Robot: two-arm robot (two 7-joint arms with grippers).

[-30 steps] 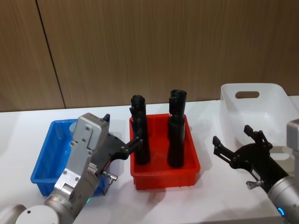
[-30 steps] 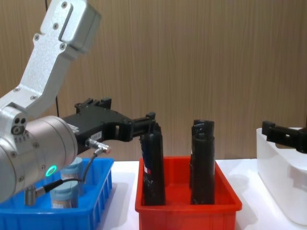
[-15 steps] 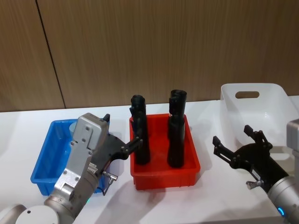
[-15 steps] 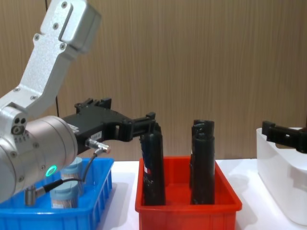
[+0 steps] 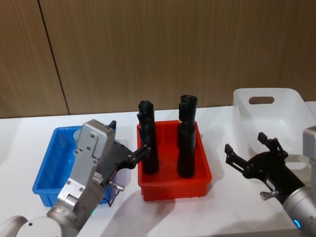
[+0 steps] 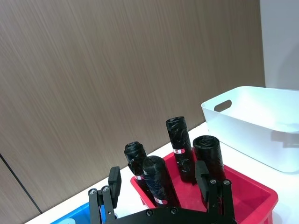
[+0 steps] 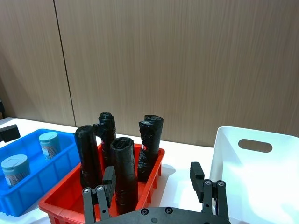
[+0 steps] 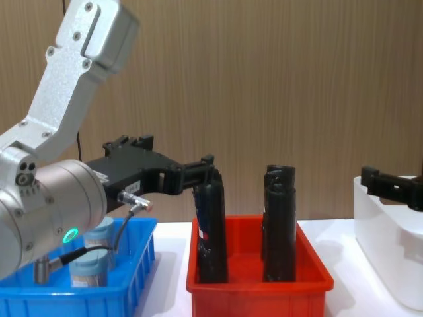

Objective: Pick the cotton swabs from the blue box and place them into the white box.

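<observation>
Two cotton swabs jars (image 7: pixel 49 142) (image 7: pixel 14 168) with pale blue lids stand in the blue box (image 5: pixel 49 158) on the table's left; the chest view shows one jar (image 8: pixel 89 272) behind my arm's cable. My left gripper (image 5: pixel 128 137) hangs open and empty above the blue box's right end, close to the red bin. The white box (image 5: pixel 269 113) stands at the far right. In front of it, my right gripper (image 5: pixel 245 143) is held open over the table, holding nothing. The left wrist view shows my left gripper (image 6: pixel 158 172) spread wide, the right wrist view my right gripper (image 7: pixel 152 172) likewise.
A red bin (image 5: pixel 173 186) sits between the two boxes and holds several tall black rolled cylinders (image 5: pixel 148 143). A wooden wall runs behind the white table (image 5: pixel 222 197). Bare table lies between the red bin and the white box.
</observation>
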